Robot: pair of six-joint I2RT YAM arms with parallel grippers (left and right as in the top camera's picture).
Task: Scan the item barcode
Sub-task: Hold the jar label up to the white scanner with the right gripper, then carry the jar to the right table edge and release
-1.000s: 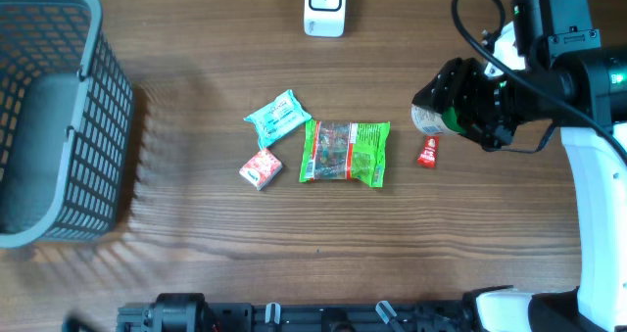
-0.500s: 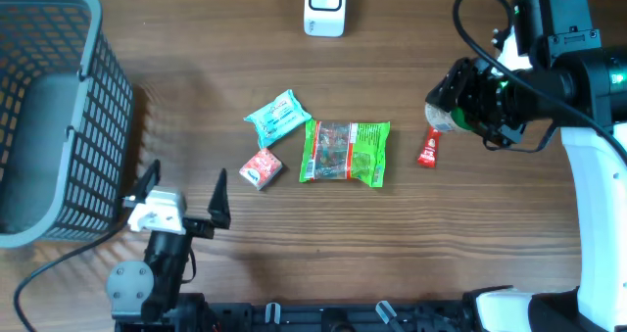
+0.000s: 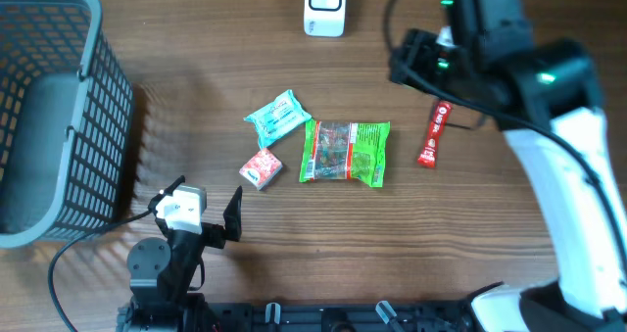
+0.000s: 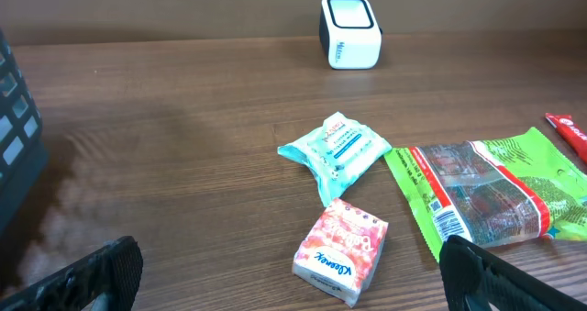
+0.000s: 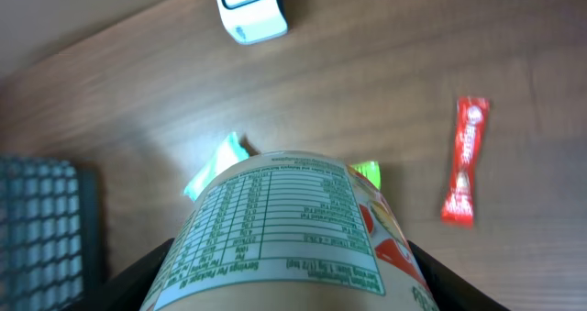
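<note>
The right gripper [image 3: 419, 63] is clamped on a can [image 5: 284, 228]. Its jaws stand fairly wide around the round body, one finger at each side in the right wrist view, and the nutrition panel faces that camera. No barcode can be made out on the can from here. The can is held above the table [image 3: 392, 244], right of the scanner [image 3: 324, 4] and up-left of the red stick [image 3: 433, 133]; from overhead the gripper hides it almost wholly. The left gripper [image 3: 203, 207] is spread fully apart and holds nothing. It sits low at the near edge of the table, touching no item, between the basket [image 3: 108, 126] and the tissue box [image 3: 261, 168]. Its two fingertips frame the bottom corners of the left wrist view. There are two grippers, one scanner, one basket and one can in hand. Four items lie on the table: one teal wipes pack [image 3: 277, 118], one tissue box just below it, one green bag [image 3: 345, 153] just right of those two, and one red stick further right, apart from the bag.
</note>
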